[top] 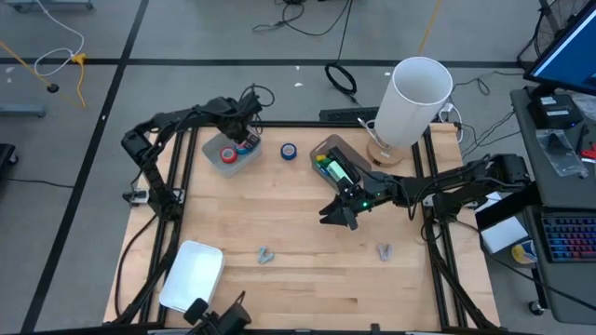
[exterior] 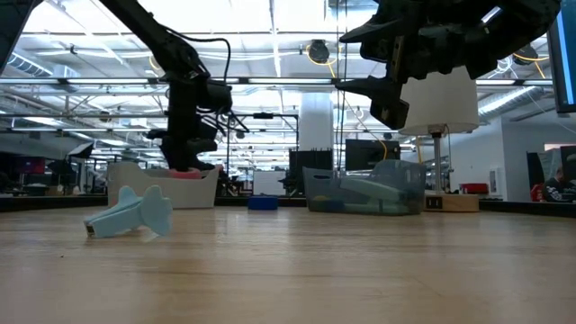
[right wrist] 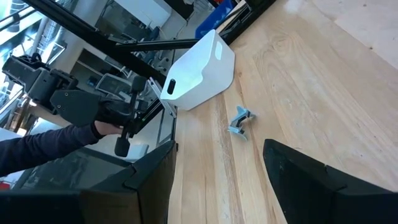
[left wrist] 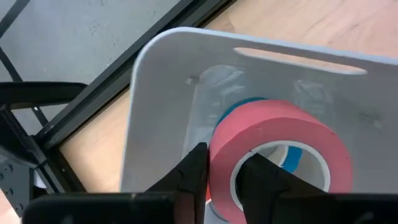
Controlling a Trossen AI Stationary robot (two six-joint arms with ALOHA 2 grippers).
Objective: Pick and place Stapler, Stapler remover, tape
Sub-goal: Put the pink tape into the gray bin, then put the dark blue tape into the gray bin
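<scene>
Pink tape (left wrist: 273,146) sits in the small white bin (left wrist: 168,93) at the far left of the wooden table (top: 298,233), lying on top of a blue roll (left wrist: 239,107). The left gripper (top: 238,140) hangs over that bin, its two fingers (left wrist: 196,171) straddling the pink roll's wall, one outside and one in the core hole, nearly closed around it; whether they press on the tape or stand just clear I cannot tell. Another blue roll (top: 289,151) lies on the table just to the right of the white bin, between it and a clear bin (top: 340,166) holding green and yellow things. The right gripper (top: 340,216) hovers above the table in front of the clear bin, fingers spread wide and empty. Two pale blue staple removers (top: 265,254) (top: 384,250) lie nearer the front of the table. A larger white bin (top: 191,274) lies at the front left corner. A white cylinder (top: 414,100) stands behind the clear bin.
</scene>
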